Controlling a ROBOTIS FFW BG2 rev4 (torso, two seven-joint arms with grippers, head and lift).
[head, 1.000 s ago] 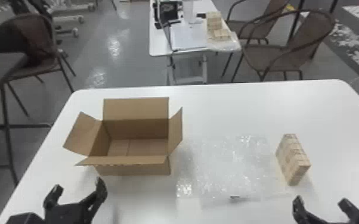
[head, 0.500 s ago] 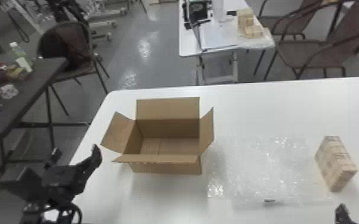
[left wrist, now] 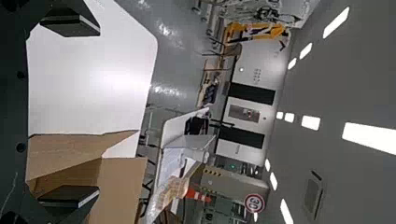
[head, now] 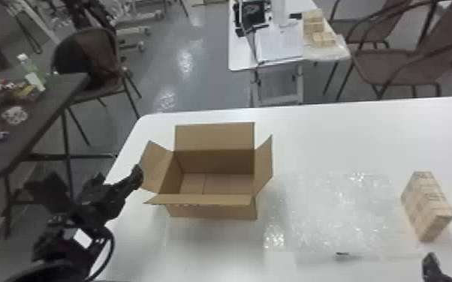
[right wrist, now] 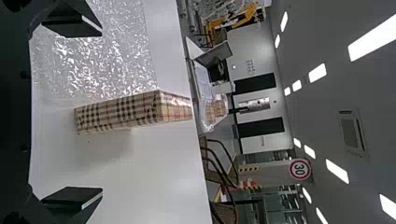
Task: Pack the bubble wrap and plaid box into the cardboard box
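In the head view my left gripper (head: 118, 180) is beside the left flap of the cardboard box (head: 214, 208), which stands with its flaps spread and nothing inside. The left wrist view has my left gripper (left wrist: 70, 112) open, its fingers wide apart, with the cardboard box (left wrist: 121, 186) beyond. At the head view's lower right is a finger of my right gripper (head: 431, 267), in front of the plaid box (head: 427, 206). Flat bubble wrap (head: 341, 213) lies between the two boxes. My right gripper (right wrist: 72, 112) is open in the right wrist view, the plaid box (right wrist: 130, 112) standing ahead between its fingers, untouched.
The white table (head: 349, 138) carries these things; a small dark object (head: 342, 254) lies at the wrap's near edge. A dark table (head: 48, 93) with clutter stands to the left. Behind are chairs (head: 398, 67) and another white table (head: 240, 56).
The head view has turned left, so the table and boxes sit farther right in it. My left gripper now shows nearer the cardboard box's left flap. The boxes and bubble wrap keep their places on the table.
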